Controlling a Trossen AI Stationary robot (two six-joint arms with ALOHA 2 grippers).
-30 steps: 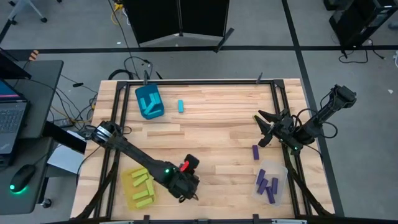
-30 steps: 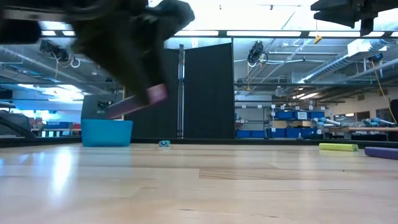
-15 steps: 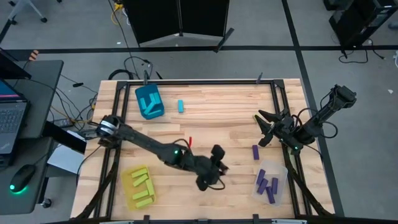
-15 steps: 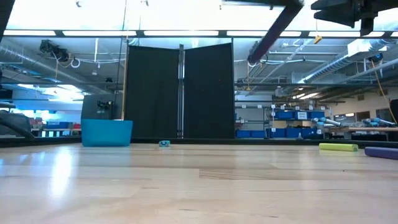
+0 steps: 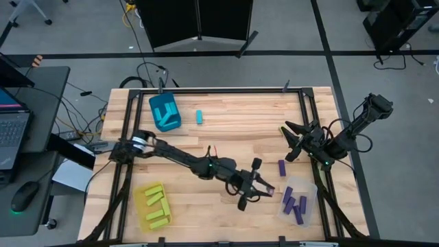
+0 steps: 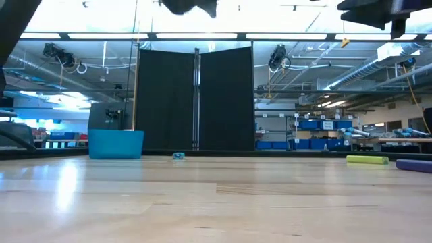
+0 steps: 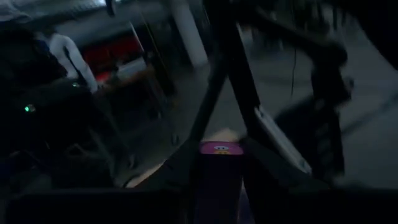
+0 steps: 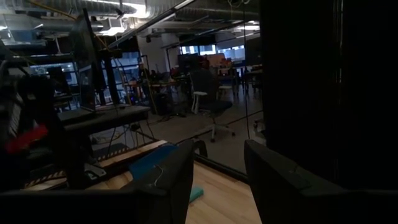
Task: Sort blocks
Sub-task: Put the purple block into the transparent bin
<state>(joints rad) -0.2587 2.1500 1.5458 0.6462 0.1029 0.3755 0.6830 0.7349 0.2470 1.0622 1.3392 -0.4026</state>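
My left gripper (image 5: 263, 188) reaches across the table's middle and is shut on a purple block (image 5: 270, 191), just left of the clear bin (image 5: 310, 186). That bin holds several purple blocks (image 5: 295, 204). One more purple block (image 5: 281, 167) lies flat on the wood. A cyan block (image 5: 199, 116) lies next to the teal bin (image 5: 164, 112). Lime blocks (image 5: 156, 207) fill the yellow bin (image 5: 140, 195). My right gripper (image 5: 291, 142) waits open at the table's right side. My left gripper pinches the purple block (image 7: 219, 171) between its two fingers (image 7: 264, 168). The block lies along the fingers, and its end face (image 7: 219, 148) points forward past them. It is lifted clear of the table.
The low view shows the teal bin (image 6: 115, 144), the cyan block (image 6: 178, 156), a lime block (image 6: 368, 160) and a purple block (image 6: 413, 165) on the wood. The left arm (image 5: 178, 158) stretches slantwise over the table's middle. Bare wood lies along the far edge.
My left gripper, shut on the purple block, has swung from beside the yellow bin at the near edge toward the table's right, ending next to the clear bin. The block has travelled with it, lifted clear. The right arm has kept still.
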